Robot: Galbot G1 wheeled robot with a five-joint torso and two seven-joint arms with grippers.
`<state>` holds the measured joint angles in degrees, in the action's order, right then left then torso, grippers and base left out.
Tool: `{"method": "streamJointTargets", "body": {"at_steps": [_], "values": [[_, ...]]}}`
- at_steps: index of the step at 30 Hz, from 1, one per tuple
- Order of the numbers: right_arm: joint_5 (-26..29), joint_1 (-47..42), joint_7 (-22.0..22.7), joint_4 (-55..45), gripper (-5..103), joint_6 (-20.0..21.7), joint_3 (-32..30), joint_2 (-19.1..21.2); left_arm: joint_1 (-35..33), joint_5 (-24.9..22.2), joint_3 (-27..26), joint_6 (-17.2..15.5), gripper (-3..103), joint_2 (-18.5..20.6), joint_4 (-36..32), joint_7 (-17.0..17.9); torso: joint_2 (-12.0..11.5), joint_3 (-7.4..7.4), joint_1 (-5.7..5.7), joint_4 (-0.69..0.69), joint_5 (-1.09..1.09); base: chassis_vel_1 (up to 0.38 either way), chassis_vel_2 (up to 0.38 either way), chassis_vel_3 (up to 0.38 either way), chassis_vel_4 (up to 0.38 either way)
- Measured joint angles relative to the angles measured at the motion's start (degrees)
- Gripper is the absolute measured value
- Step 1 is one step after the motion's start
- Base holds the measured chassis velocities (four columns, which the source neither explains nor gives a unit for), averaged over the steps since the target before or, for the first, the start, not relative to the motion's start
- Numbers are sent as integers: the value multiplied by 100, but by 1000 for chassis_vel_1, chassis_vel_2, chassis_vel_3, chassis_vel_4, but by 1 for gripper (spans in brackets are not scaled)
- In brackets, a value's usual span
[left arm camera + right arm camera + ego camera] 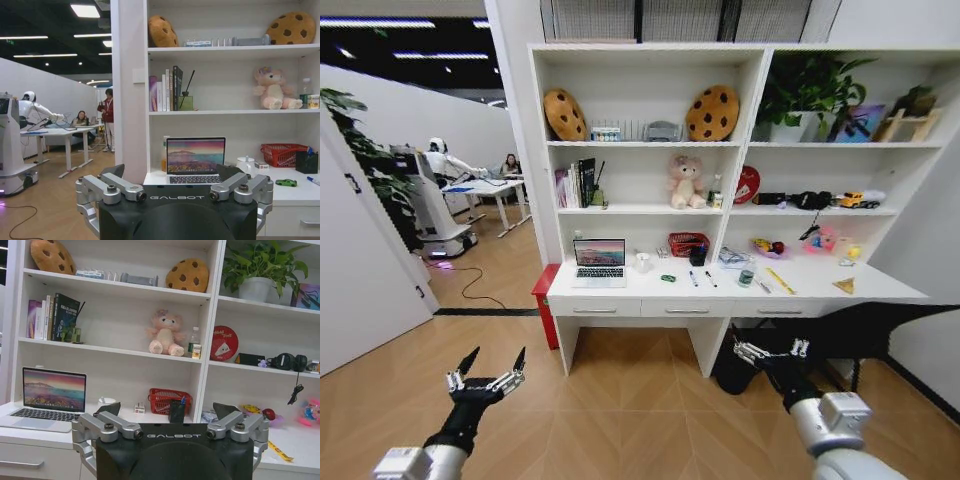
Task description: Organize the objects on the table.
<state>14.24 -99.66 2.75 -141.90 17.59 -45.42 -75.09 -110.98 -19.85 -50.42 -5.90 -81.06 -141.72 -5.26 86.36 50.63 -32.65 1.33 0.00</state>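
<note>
The table (pixel 820 286), a long white desk, stands a stretch ahead of me under a tall shelf unit. On it lie an open silver laptop (pixel 599 262), a tiny green toy car (pixel 667 278), two marker pens (pixel 693 279) and a small teal can (pixel 746 277). My left gripper (pixel 487 372) is held high over the wooden floor, open and holding nothing. My right gripper (pixel 772 350) is also open, high in front of the desk's right half. The left wrist view shows the left gripper (pixel 172 172) facing the laptop (pixel 195 161) and car (pixel 285 182). The right gripper (pixel 167 409) faces the red basket and black pen holder.
A red basket (pixel 687 243), a black pen holder (pixel 698 256) and a white cup (pixel 642 262) stand at the desk's back. Toys and a yellow ruler (pixel 780 281) lie at its right. A red box (pixel 545 300) stands left of the desk. Open floor lies between me and the desk.
</note>
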Motion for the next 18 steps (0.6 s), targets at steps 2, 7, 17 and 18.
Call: {"method": "streamJointTargets", "body": {"at_steps": [2, 7, 17, 18], "values": [[-6, -2, 5, 21, 100, -53, 0, -5, -4, 12, 14, 0, 100, -3, 3, -1, 0, 0, 0, 0, 1, 0, 0, 0, 0], [-16, -2, 1, 43, 100, -131, -2, -7, -8, 19, 40, 0, 100, -16, 7, -2, 0, 0, -1, 0, 1, 0, 0, 0, 0], [-47, -27, -4, 45, 100, -44, 40, -33, -17, 26, 40, 5, 100, -29, 28, -3, 0, 0, -1, 0, 0, 0, 0, 0, 0], [-47, -27, -4, 45, 100, -44, 40, -33, -17, 26, 40, 5, 100, -29, 28, -3, 0, 0, -1, 0, 0, 0, 0, 0, 0]]}}
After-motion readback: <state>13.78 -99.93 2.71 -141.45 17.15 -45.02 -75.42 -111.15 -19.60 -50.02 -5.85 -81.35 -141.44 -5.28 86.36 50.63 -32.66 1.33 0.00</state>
